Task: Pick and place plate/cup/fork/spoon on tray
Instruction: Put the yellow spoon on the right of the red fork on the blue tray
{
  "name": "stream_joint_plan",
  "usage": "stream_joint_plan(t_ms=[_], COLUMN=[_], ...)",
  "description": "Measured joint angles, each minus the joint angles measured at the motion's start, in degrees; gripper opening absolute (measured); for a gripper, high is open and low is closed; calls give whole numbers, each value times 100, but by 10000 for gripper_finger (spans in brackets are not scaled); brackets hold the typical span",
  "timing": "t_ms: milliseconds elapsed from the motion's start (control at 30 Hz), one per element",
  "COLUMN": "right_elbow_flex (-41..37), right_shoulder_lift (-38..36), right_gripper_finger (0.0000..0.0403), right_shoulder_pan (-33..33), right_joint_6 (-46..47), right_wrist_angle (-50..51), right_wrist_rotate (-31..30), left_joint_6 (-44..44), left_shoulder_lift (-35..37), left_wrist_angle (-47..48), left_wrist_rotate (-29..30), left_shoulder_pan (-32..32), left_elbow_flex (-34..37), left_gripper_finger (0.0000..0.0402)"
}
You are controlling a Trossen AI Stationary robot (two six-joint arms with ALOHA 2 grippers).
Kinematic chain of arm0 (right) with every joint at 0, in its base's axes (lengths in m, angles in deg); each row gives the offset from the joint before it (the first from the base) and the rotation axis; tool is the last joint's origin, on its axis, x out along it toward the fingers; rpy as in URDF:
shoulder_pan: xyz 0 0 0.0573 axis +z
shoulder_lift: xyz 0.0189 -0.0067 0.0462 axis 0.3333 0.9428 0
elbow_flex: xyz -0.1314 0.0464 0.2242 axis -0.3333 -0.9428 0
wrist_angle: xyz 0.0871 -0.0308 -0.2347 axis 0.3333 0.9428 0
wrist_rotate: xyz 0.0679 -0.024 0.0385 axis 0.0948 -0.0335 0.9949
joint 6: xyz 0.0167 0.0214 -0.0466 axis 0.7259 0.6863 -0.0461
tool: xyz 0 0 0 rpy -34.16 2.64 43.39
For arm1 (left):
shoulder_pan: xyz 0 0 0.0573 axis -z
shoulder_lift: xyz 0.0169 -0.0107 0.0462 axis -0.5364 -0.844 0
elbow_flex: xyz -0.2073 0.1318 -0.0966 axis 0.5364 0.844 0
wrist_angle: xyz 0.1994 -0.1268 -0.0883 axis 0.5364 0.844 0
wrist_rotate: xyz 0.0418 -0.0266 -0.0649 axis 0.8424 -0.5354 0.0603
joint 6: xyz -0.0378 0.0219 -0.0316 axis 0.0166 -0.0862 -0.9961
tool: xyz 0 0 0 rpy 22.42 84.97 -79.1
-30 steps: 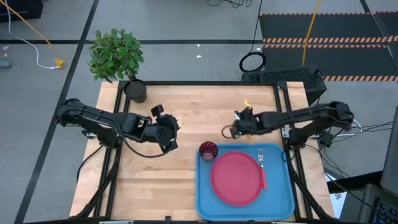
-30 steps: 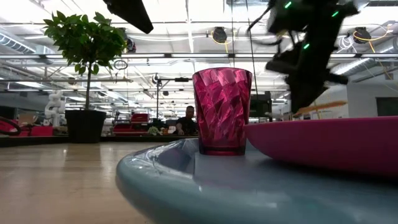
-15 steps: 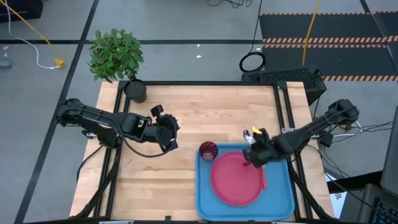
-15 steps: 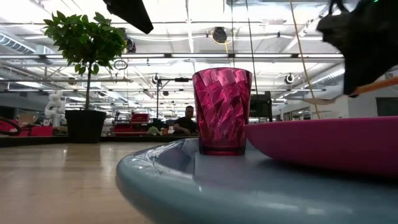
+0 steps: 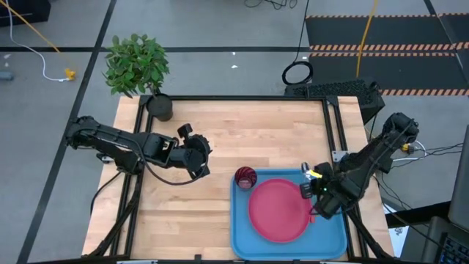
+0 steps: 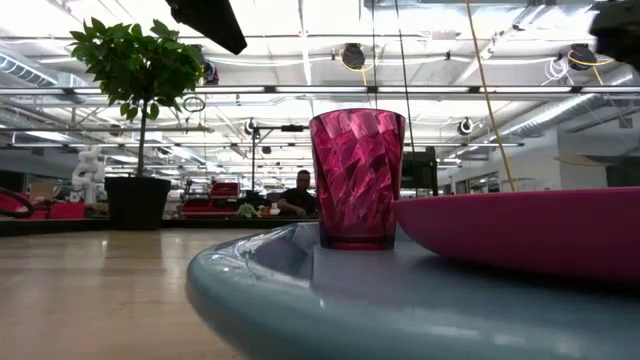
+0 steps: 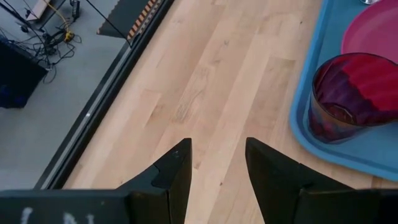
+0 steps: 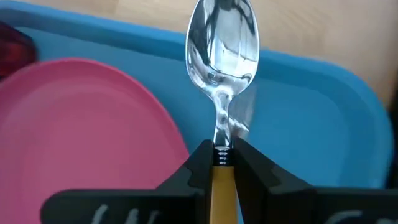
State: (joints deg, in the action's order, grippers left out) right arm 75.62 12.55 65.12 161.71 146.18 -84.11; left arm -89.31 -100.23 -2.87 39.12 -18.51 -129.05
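High view first: I read the job as nearly finished. The tray (image 5: 242, 235) lies at the counter's (image 5: 220, 139) near right part, and I take it as my landmark. The plate (image 5: 277, 210) sits flat in the middle of the tray. The cup (image 5: 245, 177) stands upright in the tray's far left corner, just beside the plate's rim. The fork (image 8: 244, 113) I can only glimpse as a silver sliver under the spoon in the right wrist view, lying on the tray's right strip beside the plate; the arm hides most of it from above.

That leaves the spoon (image 8: 222, 46). My right gripper (image 5: 316, 192) hovers over the tray's right side with its jaws clamped on the spoon's yellow handle, the bowl pointing toward the tray's far rim. I judge the spoon has not been set down, so lowering and releasing it beside the fork is all that remains.

My left gripper (image 7: 216, 163) waits over bare counter, left of the tray, jaws apart and holding nothing.
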Motion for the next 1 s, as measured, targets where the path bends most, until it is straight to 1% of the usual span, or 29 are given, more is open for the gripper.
stream_joint_plan(t_ms=[233,400,667,1000], right_elbow_flex=[0,0,4,4], right_shoulder_lift=[247,587,1179,1660], right_gripper_finger=[32,32,32,32], right_shoulder_pan=[675,1023,1183,1224], right_joint_6=[1025,1455,1598,1649], right_wrist_angle=[356,363,244,17], right_wrist_rotate=[478,550,1115,1117], left_joint_6=[-13,-27,-85,-137], left_shoulder_lift=[0,0,0,0], left_wrist_angle=[0,0,0,-1], left_wrist_rotate=[0,1,2,1], left_shoulder_pan=[0,0,-4,-2], left_elbow_flex=[0,0,0,0], left_gripper_finger=[152,152,152,152])
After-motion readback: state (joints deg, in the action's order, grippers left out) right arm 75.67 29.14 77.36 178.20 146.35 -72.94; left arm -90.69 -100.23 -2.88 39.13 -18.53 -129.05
